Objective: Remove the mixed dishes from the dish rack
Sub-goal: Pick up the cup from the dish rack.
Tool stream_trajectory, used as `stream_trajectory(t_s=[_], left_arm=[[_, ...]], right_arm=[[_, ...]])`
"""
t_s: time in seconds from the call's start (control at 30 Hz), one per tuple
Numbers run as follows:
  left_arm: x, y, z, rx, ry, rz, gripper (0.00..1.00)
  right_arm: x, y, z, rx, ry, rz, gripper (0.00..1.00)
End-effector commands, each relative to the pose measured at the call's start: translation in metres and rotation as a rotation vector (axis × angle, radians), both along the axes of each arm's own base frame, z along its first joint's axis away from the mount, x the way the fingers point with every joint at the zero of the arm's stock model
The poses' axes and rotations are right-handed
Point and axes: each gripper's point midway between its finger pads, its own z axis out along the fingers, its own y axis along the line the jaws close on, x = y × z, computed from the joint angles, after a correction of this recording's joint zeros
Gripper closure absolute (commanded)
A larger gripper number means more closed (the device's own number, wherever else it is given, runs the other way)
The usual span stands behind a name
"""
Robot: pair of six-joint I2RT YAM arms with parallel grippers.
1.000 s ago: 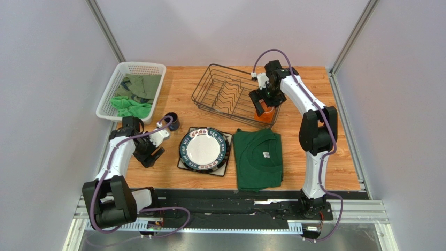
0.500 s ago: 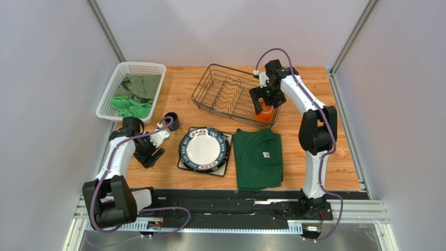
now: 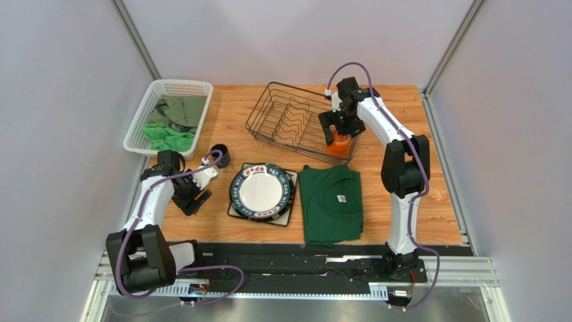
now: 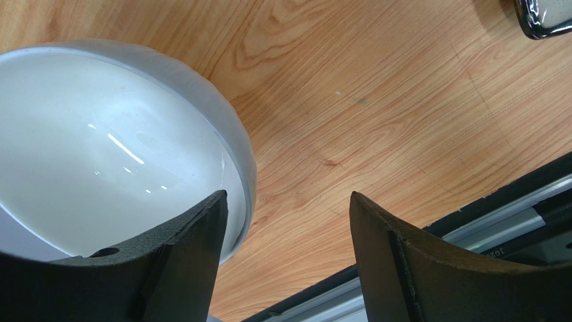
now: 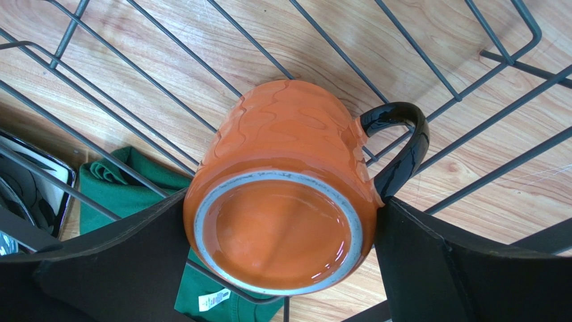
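An orange mug with a dark handle stands upside down at the near right end of the dish rack. My right gripper is open and straddles it, one finger on each side of its base; in the top view the gripper covers only part of the mug. On the left, a white bowl rests on the table. My left gripper is open, its left finger over the bowl's rim and bare wood between the fingers. Near it stand a dark blue mug and a round dark-rimmed plate on a square plate.
A green shirt lies flat in front of the rack. A white perforated basket with green cloths sits at the back left. The black rail at the table's near edge shows just beyond my left gripper.
The right gripper has shifted slightly back and left over the orange mug. The left arm has hardly moved.
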Motion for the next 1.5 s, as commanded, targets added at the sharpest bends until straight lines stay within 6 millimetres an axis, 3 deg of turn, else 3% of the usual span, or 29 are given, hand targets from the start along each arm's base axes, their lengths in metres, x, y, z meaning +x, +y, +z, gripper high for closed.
stream_trajectory(t_s=[0.0,0.2,0.43,0.9,1.13,1.3,1.47], left_arm=[[0.002,0.001,0.002,0.004,-0.025,-0.011,0.25],[0.001,0.001,0.0,0.003,-0.021,-0.013,0.25],[0.005,-0.001,0.008,-0.005,-0.05,-0.004,0.25],[0.014,-0.023,0.075,-0.112,-0.198,0.004,0.24],[0.008,-0.039,0.105,-0.189,-0.24,-0.002,0.23],[0.011,-0.067,0.135,-0.338,-0.322,-0.031,0.22],[0.02,-0.101,0.16,-0.554,-0.4,-0.059,0.2]], right_arm=[[0.008,0.001,-0.003,-0.012,-0.024,-0.015,0.03],[0.007,0.0,-0.003,-0.015,-0.027,-0.005,0.11],[0.008,0.005,0.014,0.015,-0.06,0.008,0.3],[0.013,0.014,0.077,0.09,-0.183,0.045,0.43],[0.013,0.024,0.119,0.158,-0.263,0.073,0.44],[0.007,0.035,0.16,0.25,-0.342,0.109,0.43],[-0.016,0.06,0.209,0.451,-0.403,0.174,0.42]])
